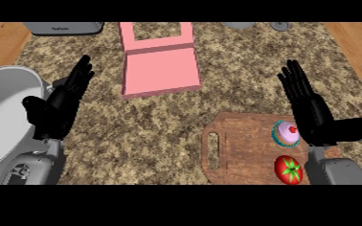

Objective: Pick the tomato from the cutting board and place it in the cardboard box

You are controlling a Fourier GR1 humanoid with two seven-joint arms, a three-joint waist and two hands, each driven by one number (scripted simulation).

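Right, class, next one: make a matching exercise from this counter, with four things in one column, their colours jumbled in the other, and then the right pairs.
Things:
1 tomato
2 cupcake
3 box
4 board

Colours:
A all pink
B brown wood
C red with a green top
D teal wrapper, red dot on top

Pairs: 1-C, 2-D, 3-A, 4-B
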